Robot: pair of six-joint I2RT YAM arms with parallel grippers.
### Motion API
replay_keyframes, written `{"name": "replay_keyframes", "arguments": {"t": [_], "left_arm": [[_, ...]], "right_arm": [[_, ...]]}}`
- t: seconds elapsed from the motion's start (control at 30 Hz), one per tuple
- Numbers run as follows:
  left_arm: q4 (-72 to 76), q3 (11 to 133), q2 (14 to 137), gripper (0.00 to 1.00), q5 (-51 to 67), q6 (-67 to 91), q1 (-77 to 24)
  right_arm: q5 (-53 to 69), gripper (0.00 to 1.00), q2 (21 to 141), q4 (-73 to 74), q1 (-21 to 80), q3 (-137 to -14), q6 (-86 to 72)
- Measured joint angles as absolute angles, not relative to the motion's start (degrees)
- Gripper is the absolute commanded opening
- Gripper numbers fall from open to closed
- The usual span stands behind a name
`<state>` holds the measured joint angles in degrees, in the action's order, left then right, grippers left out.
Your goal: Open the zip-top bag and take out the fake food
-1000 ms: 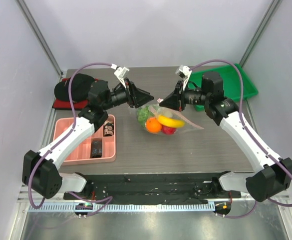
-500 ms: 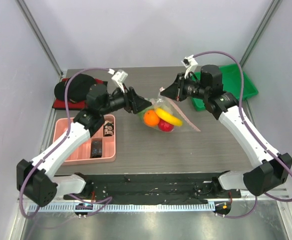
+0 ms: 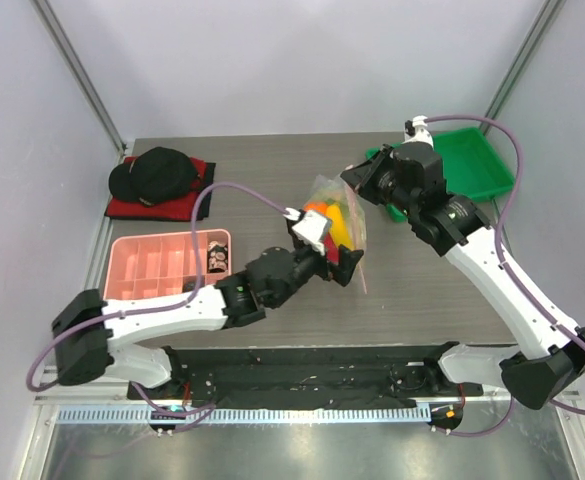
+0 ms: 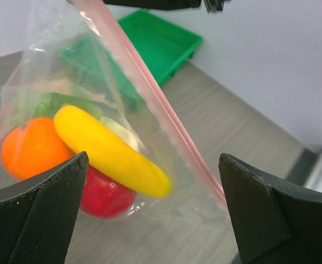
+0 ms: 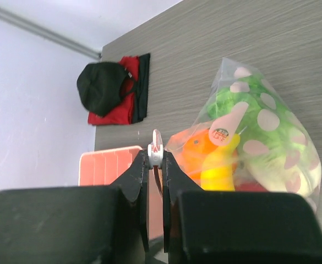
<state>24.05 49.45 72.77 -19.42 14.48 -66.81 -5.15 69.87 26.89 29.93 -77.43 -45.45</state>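
The zip-top bag (image 3: 338, 212) hangs off the table from my right gripper (image 3: 355, 183), which is shut on its white slider (image 5: 156, 149). The pink zip strip (image 4: 152, 102) runs down the bag's right side. Inside are the fake food toys: a yellow banana (image 4: 108, 151), an orange (image 4: 31, 151), a red round fruit (image 4: 103, 192) and a green leafy cabbage (image 5: 254, 107). No lemon shows. My left gripper (image 3: 338, 263) is open and empty, right at the bag's lower part, jaws wide apart.
A green tray (image 3: 467, 165) stands at the back right. A pink compartment tray (image 3: 162, 265) with dark items lies at the left. A black cap on a red cloth (image 3: 157, 175) lies at the back left.
My right gripper has lifted the bag off the table by the slider. My left arm has swung from the bag's back left to the front centre, beside the bag.
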Motion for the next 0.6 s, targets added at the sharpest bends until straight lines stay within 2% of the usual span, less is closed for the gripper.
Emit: {"name": "replay_keyframes", "arguments": {"t": [0.23, 0.33, 0.4, 0.43, 0.47, 0.53, 0.57, 0.6], "left_arm": [[26.57, 59.11, 85.27, 1.0, -35.38, 7.01, -71.07], [26.15, 62.19, 87.2, 0.89, -39.35, 5.61, -71.07], [25.87, 63.66, 87.88, 0.7, -41.56, 5.26, -70.89], [25.87, 64.31, 88.25, 0.56, -42.44, 5.17, -70.59], [25.47, 64.86, 88.49, 0.29, -42.78, 5.41, -70.24], [23.22, 66.76, 89.34, 0.13, -42.87, 6.0, -69.45], [21.63, 67.68, 89.69, 0.08, -42.59, 6.7, -68.79], [19.86, 68.38, 89.86, 0.04, -41.78, 7.46, -68.01]], "right_arm": [[-12.64, 0.02, 73.19, 32.14, 32.6, -82.59, -49.47], [-15.0, 0.02, 73.25, 32.8, 33.74, -82.61, -50.15], [-15.92, 0.05, 73.25, 32.86, 34.2, -82.61, -50.89], [-16.19, 0.07, 73.25, 32.86, 34.39, -82.52, -51.31], [-16.34, 0.12, 73.23, 32.86, 34.41, -82.46, -51.51], [-16.53, 0.19, 73.06, 32.69, 34.5, -81.95, -52.1], [-16.64, 0.41, 72.95, 32.64, 34.5, -81.67, -52.38], [-16.75, 0.55, 72.88, 32.58, 34.5, -81.52, -52.56]]}}
